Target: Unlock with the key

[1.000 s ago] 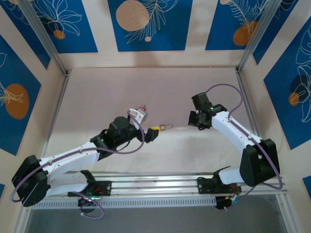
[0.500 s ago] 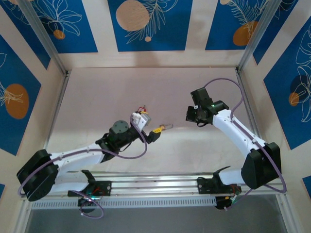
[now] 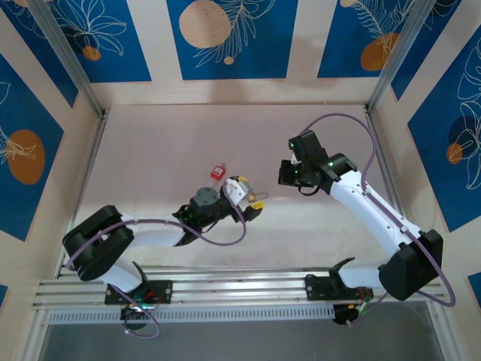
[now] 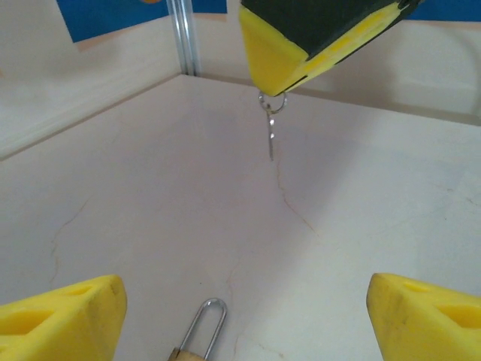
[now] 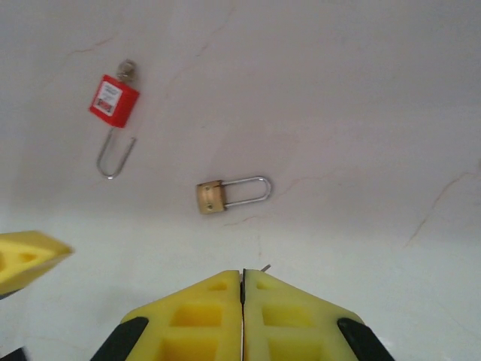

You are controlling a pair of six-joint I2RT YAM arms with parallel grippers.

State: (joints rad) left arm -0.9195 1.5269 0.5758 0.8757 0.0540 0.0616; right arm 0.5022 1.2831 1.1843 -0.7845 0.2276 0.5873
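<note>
Right pincer (image 5: 242, 282) clamps key (image 4: 269, 139) by ring (image 4: 272, 101); key dangles, I may botch insertion. Left pincer (image 4: 244, 293) spread wide, straddling loose brass padlock (image 4: 201, 331): could skid.

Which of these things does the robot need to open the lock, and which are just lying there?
For the job:
key, pinched in the right end effector
brass padlock, at the open left end effector

Just lying about, probably:
red padlock, off to the side
</note>
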